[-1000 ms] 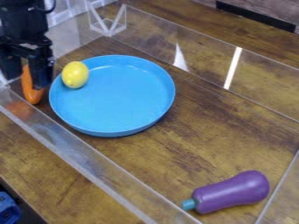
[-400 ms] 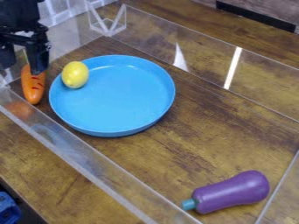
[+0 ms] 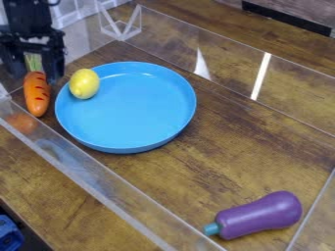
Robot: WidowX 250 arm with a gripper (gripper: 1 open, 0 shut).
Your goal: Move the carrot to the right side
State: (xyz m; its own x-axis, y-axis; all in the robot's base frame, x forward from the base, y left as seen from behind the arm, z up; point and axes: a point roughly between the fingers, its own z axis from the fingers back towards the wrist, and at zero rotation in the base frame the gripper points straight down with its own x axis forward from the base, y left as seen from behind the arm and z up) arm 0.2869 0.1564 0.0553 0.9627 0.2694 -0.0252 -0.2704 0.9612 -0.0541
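The carrot (image 3: 37, 95) lies on the wooden surface (image 3: 195, 168) in the corner at the left of the view, near the clear wall (image 3: 98, 185) that runs along the near side. Its orange body points down the picture, with its narrow end nearest the camera, and its light green leafy top (image 3: 34, 62) is at the far end. Dark groove marks cross the orange part.

The black fingers (image 3: 37, 65) are at the carrot's far end, around the area of the leafy top. They stand wide open. Most of the orange body extends out from beneath them toward the camera, uncovered by them. Whether either finger touches the leafy top cannot be told from this angle. The black arm (image 3: 35, 16) above them reaches in from the upper left edge of the view.

Just to the right of the carrot is a round blue plate (image 3: 131, 110), with a narrow strip of wood between the two. The yellow lemon (image 3: 84, 83) sits at the plate's left side, on the side facing the carrot. The purple eggplant (image 3: 261, 214) lies well apart from the carrot and the fingers, at the lower right, with its green end toward the lower left.
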